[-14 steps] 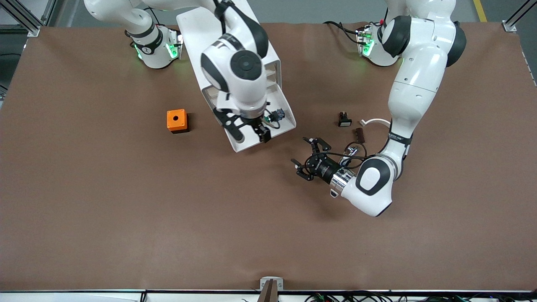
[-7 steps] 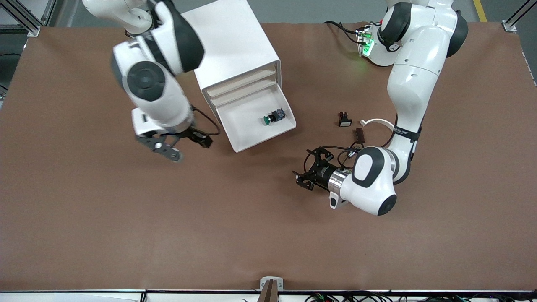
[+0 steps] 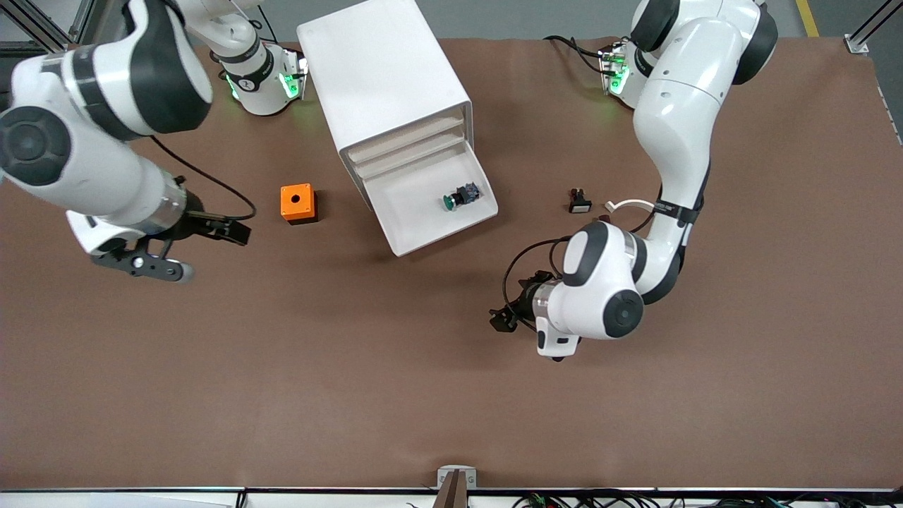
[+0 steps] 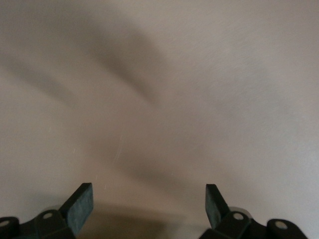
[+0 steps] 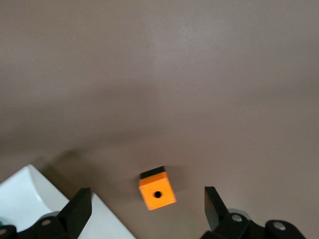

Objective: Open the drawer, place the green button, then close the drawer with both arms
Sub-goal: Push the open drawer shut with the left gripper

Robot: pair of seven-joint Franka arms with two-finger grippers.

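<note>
The button (image 3: 459, 197) is found lying in the pulled-out bottom drawer (image 3: 432, 212). Both pincers are spread wide and empty: the right pincer (image 3: 185, 247) over bare table (image 3: 353, 395) near the orange box (image 3: 297, 203), the left pincer (image 3: 506, 310) near the drawer front. An off-centre push could skew the drawer and shift the cabinet (image 3: 384, 74).

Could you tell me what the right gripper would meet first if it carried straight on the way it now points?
Probably the orange box, centred between the open right gripper's fingers; depth is unclear.
</note>
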